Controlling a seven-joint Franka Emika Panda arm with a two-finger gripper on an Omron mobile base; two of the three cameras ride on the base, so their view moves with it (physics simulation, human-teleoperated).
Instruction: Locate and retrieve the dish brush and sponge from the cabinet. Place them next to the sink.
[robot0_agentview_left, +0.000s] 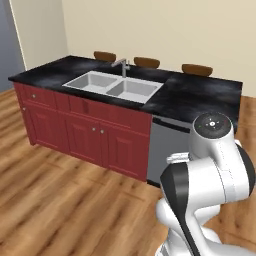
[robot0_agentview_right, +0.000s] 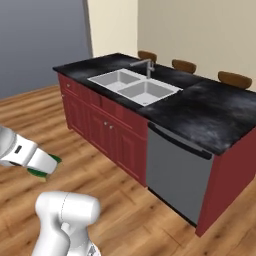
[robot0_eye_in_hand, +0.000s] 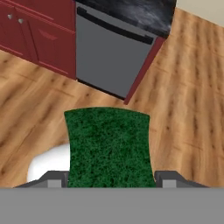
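The sponge (robot0_eye_in_hand: 109, 146) has its near end cut off at the bottom of the hand view, so its yellow part is hidden. In the right base view just a small green bit of it pokes out from the claw (robot0_agentview_right: 47, 167), and the arm runs off the left edge. Three brown chair backs (robot0_agentview_left: 147, 62) peek over the far side of the black surface (robot0_agentview_left: 200, 95); their seats and legs are hidden.

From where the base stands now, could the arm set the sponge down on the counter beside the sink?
Probably not yet: the gripper holds the sponge low over the floor, well short of the counter beside the sink; nothing blocks the way.
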